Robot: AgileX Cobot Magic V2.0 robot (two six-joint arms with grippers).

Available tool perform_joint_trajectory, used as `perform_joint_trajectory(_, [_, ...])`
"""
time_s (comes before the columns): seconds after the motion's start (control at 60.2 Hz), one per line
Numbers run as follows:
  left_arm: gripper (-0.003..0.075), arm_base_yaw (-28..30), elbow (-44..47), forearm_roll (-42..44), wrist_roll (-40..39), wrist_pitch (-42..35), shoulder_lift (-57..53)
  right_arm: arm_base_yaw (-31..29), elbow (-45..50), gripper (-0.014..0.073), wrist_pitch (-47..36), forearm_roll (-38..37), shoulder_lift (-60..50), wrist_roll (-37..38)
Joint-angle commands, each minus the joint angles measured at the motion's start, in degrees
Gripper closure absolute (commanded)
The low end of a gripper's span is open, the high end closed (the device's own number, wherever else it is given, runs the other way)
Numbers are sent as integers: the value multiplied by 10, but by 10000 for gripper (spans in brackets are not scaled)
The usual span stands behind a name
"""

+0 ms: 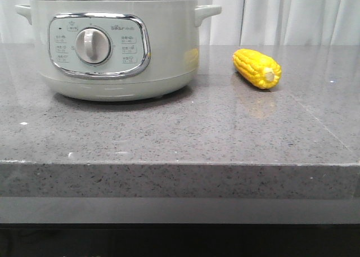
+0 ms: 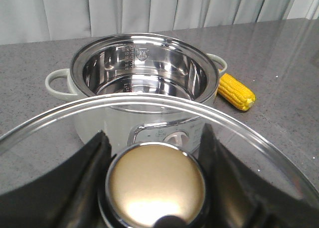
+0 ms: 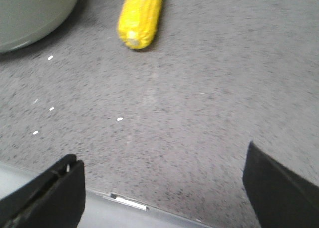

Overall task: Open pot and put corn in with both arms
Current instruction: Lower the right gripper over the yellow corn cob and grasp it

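Note:
The pot [image 1: 112,43] stands at the back left of the table, its dial facing me. In the left wrist view the pot [image 2: 144,78] is open and its steel inside shows empty. My left gripper [image 2: 154,134] is shut on the gold knob [image 2: 157,183] of the glass lid [image 2: 239,133] and holds the lid in the air, in front of and above the pot. The corn [image 1: 257,68] lies on the table to the right of the pot, stub end toward me. My right gripper [image 3: 162,155] is open and empty over the table's front edge, with the corn [image 3: 141,16] well ahead of it. Neither gripper shows in the front view.
The grey speckled stone table [image 1: 180,127] has a thick front edge [image 1: 180,178]. White curtains [image 1: 292,15] hang behind it. The pot's side handle [image 1: 207,12] juts toward the corn. The pot's side [image 3: 30,13] shows in the right wrist view.

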Motion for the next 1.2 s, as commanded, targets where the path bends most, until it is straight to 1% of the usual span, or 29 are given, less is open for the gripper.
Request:
perform_joint_trajectory(0.0, [524, -3, -20, -4, -4, -89, -3, 32, -56, -60, -9, -12, 44, -10])
perform_joint_trajectory(0.083, [525, -3, -20, -4, -4, -89, -3, 68, -94, -60, 7, -28, 93, -8])
perform_joint_trajectory(0.149, [525, -3, -20, -4, -4, -89, -3, 88, -124, -60, 13, -48, 126, 9])
perform_joint_trajectory(0.282, [525, -3, -20, -4, -4, -89, -3, 121, -188, -60, 35, -130, 204, 84])
perform_joint_trajectory(0.365, [525, -3, -20, -4, -4, -89, -3, 121, -227, -60, 46, -156, 250, 123])
perform_joint_trajectory(0.415, [525, -3, -20, -4, -4, -89, -3, 118, -252, -60, 52, -156, 279, 137])
perform_joint_trajectory(0.548, [525, -3, -20, -4, -4, -89, -3, 109, -312, -60, 64, -144, 349, 146])
perform_joint_trajectory(0.73, [534, -3, -20, -4, -4, -89, -3, 77, -384, -60, 72, -95, 434, 151])
perform_joint_trajectory(0.78, [534, -3, -20, -4, -4, -89, -3, 71, -398, -60, 72, -84, 451, 150])
perform_joint_trajectory(0.979, [534, -3, -20, -4, -4, -89, -3, 65, -450, -60, 73, -84, 522, 150])
perform_joint_trajectory(1.178, [534, -3, -20, -5, -4, -89, -3, 65, -477, -60, 59, -69, 576, 150])
